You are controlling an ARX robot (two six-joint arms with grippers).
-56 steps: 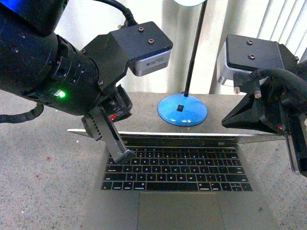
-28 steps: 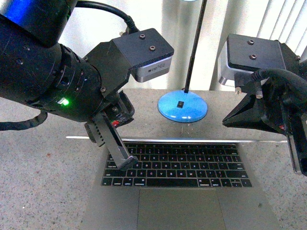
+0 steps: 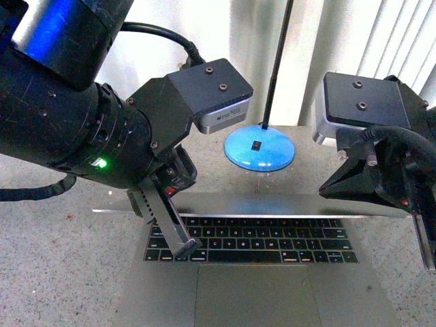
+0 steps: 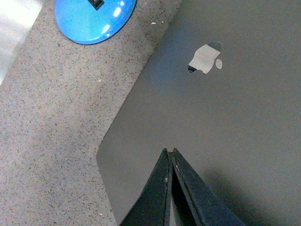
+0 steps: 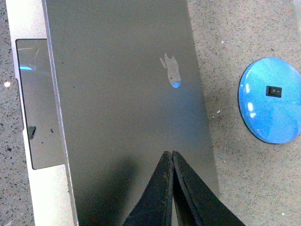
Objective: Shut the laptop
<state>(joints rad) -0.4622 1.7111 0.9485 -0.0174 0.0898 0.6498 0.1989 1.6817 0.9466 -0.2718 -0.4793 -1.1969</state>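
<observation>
The grey-silver laptop lies in front of me with its black keys and trackpad showing. Its lid leans well forward over the keys. My left gripper is shut and empty, with its tip low over the left keys. My right gripper is shut and empty by the lid's right end. In the left wrist view the shut tips are over the plain lid with its apple logo. In the right wrist view the shut tips are over the lid.
A blue round lamp base with a thin black stem stands behind the laptop on the speckled grey table. It also shows in both wrist views. White curtains hang behind.
The lid has tipped further forward and down over the keys. Both arms have moved toward me and lower with it.
</observation>
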